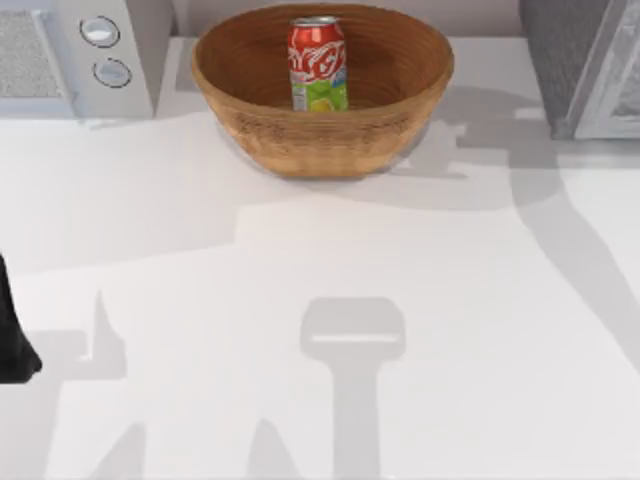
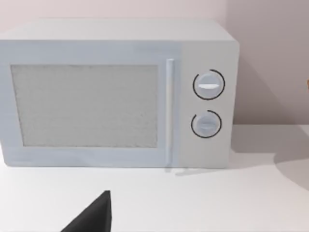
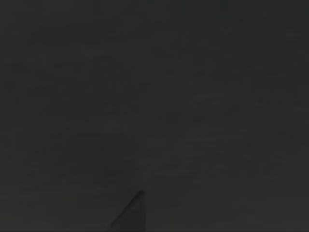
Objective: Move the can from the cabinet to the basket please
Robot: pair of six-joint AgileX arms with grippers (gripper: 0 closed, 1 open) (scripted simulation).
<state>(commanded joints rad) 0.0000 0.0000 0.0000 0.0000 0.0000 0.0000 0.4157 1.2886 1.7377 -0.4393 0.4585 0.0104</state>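
Left arm [image 1: 15,340] sits parked at the table's near-left edge, grip unreadable. Far back, the red soda can [image 1: 318,62] stands upright inside the wicker basket [image 1: 320,130]. Right wrist view is dark.

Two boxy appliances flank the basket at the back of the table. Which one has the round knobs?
The white microwave at the back left, with two round knobs. The dark grey speckled cabinet at the back right shows none.

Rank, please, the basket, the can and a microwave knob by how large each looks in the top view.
1. basket, by far the widest.
2. can, standing upright inside the basket.
3. microwave knob, smallest; its twin below looks alike.
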